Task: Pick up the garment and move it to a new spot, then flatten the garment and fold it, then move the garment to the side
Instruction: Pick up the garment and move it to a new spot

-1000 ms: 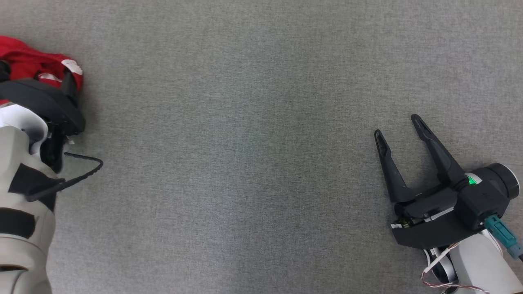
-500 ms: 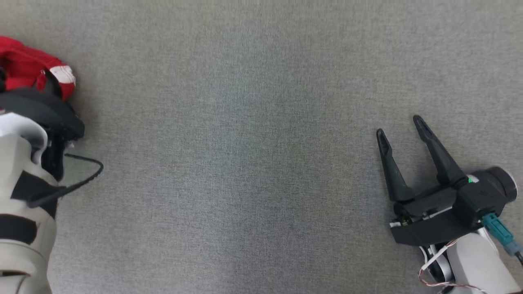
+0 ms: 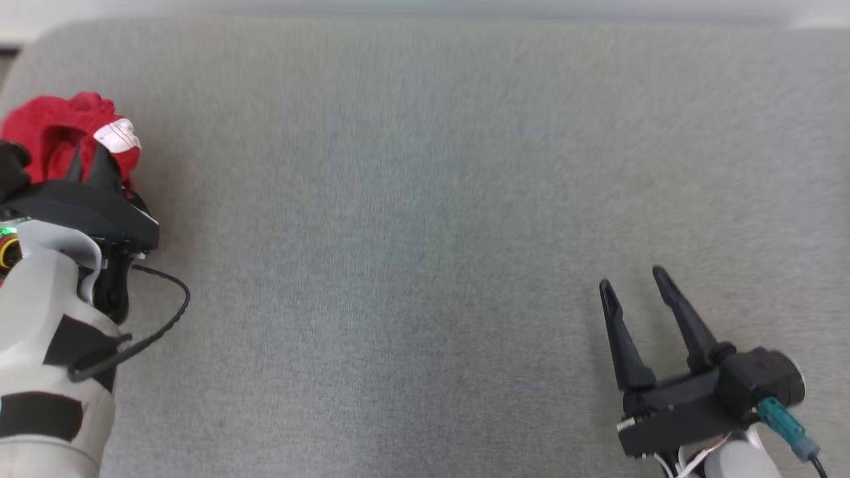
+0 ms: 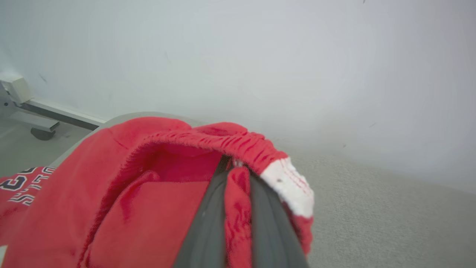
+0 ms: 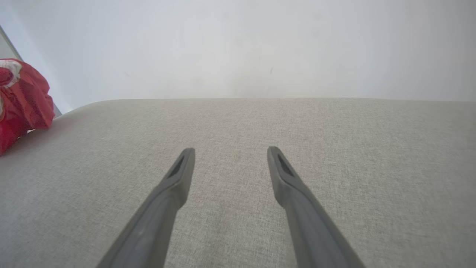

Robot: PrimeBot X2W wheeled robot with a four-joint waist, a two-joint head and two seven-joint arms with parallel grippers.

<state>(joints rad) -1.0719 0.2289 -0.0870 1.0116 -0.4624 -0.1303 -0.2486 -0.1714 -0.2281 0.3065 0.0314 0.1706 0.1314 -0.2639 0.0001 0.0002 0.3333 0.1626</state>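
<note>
The garment (image 3: 50,133) is a bunched red piece with a white tag and black-and-white lettering, at the far left of the grey table (image 3: 425,199). My left gripper (image 3: 86,156) is shut on a fold of it. In the left wrist view the garment (image 4: 122,193) hangs raised around the fingers (image 4: 208,223), with red cloth pinched between them near the elastic hem. My right gripper (image 3: 631,279) stands open over bare table at the lower right. In the right wrist view its fingers (image 5: 174,186) are spread apart and the garment (image 5: 22,100) shows at the far left.
The table's rounded far edge (image 3: 425,23) meets a pale wall. The left corner of the table (image 3: 20,53) is just beyond the garment. In the left wrist view, a wheeled stand base (image 4: 41,132) stands on the floor beyond that corner.
My left gripper has closed on the garment and lifted it a little. The head camera has tilted up, so the table's far edge now shows. The right gripper stays open.
</note>
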